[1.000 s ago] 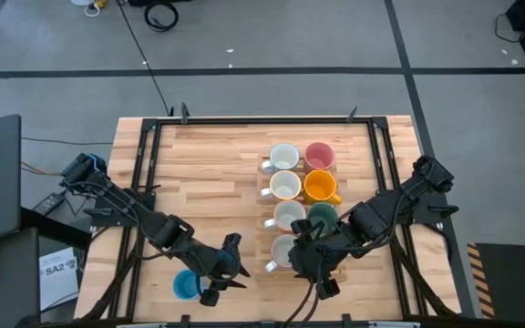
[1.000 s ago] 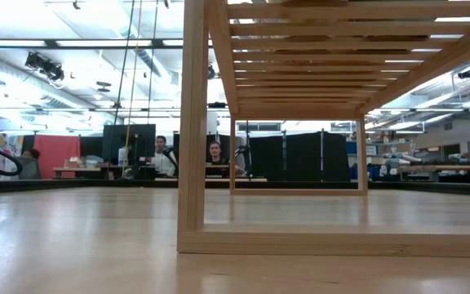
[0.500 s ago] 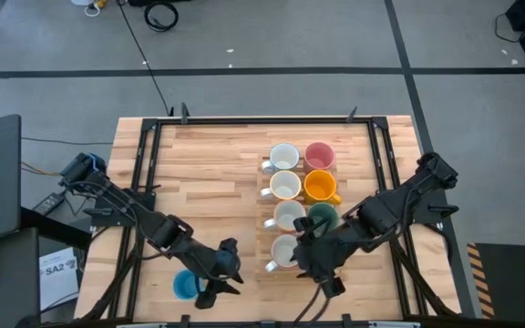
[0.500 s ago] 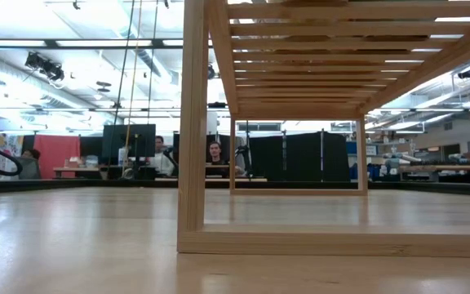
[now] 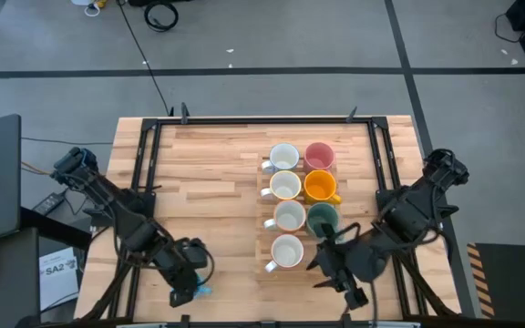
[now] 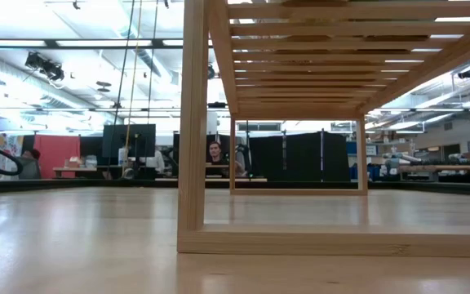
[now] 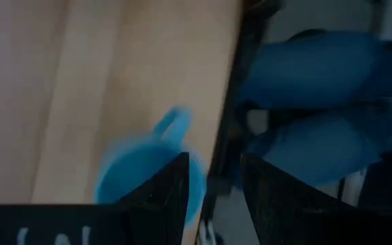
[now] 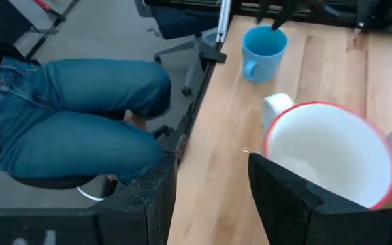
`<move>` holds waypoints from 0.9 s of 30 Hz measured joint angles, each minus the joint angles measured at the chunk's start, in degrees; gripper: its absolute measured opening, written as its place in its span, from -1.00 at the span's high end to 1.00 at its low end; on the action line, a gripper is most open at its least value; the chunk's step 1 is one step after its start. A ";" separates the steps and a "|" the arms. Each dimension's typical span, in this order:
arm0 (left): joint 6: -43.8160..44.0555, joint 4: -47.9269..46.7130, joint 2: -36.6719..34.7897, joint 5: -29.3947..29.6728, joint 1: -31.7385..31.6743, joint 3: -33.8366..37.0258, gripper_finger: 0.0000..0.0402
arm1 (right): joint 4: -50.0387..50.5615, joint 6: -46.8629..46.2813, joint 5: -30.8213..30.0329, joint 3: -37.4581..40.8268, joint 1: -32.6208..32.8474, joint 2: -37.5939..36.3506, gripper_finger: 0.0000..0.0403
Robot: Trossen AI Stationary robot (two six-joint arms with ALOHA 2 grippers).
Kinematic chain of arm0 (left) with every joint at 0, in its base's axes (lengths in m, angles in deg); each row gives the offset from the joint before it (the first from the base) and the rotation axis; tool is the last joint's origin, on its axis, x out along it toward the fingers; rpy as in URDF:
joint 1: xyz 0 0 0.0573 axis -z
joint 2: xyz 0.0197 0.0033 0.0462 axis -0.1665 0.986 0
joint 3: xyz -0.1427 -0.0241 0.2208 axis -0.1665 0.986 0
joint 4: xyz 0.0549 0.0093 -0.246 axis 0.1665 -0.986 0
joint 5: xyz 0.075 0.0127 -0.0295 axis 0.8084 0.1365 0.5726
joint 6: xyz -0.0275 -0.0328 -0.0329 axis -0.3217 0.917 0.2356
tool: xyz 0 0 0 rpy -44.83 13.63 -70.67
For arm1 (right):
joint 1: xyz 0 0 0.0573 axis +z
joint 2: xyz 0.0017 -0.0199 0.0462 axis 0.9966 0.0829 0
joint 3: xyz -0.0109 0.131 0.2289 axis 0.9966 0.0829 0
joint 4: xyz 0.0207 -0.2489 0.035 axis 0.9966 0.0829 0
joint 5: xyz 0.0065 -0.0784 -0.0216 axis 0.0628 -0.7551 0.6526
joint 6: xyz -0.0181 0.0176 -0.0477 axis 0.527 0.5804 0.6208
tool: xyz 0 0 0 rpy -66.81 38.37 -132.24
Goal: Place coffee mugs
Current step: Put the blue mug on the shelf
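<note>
Seven mugs stand upright in two rows on a raised wooden rack (image 5: 264, 202): white ones (image 5: 283, 157), (image 5: 285, 185), (image 5: 289, 216), (image 5: 287, 251), a pink one (image 5: 319, 155), an orange one (image 5: 320, 186), a dark green one (image 5: 322, 219). The blue mug (image 5: 200, 292) (image 7: 148, 178) (image 8: 264, 46) stands on the table by the near edge, mostly hidden under my open left gripper (image 5: 190, 290) (image 7: 213, 197). My open right gripper (image 5: 324, 264) (image 8: 213, 190) hangs just right of the nearest white mug (image 8: 332, 156), apart from it. My left gripper comes down on the blue mug from above, open. One finger (image 7: 158, 194) stands in front of the mug's rim (image 7: 124, 160), opposite its handle (image 7: 172, 122). Whether the finger touches the mug I cannot tell.
The table's near edge, with its dark metal frame (image 7: 230, 122), runs right beside the blue mug. A seated person's legs in jeans (image 8: 80, 116) (image 7: 318, 102) are just beyond that edge. Bare wood lies left of the rack (image 5: 208, 182). The low view shows only the rack's frame (image 6: 194, 122).
My left gripper has moved toward the table's left and near edge and now covers the blue mug. My right gripper has drawn back to the right and toward the near edge, uncovering the nearest white mug, which stays on the rack.
</note>
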 joint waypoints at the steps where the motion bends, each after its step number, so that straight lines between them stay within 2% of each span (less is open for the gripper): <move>1: 2.98 -1.87 -0.03 -0.01 0.66 0.00 0.31 | -0.16 -0.84 -0.56 0.18 0.80 -0.04 0.07; 8: 18.66 -13.26 0.17 0.47 5.93 0.00 0.31 | -0.29 -7.10 -6.44 2.64 6.47 -0.04 0.07; 12: 24.93 -15.58 1.02 4.33 8.79 0.00 0.31 | -1.06 -12.10 -9.55 5.51 9.12 -0.04 0.07; 15: 26.17 -15.47 2.24 6.16 10.37 0.00 0.31 | -3.05 -14.27 -10.76 8.10 10.72 -0.03 0.07; 27: 28.56 -17.10 9.05 6.30 10.31 0.00 0.31 | -10.65 -15.85 -11.18 12.66 13.63 0.02 0.07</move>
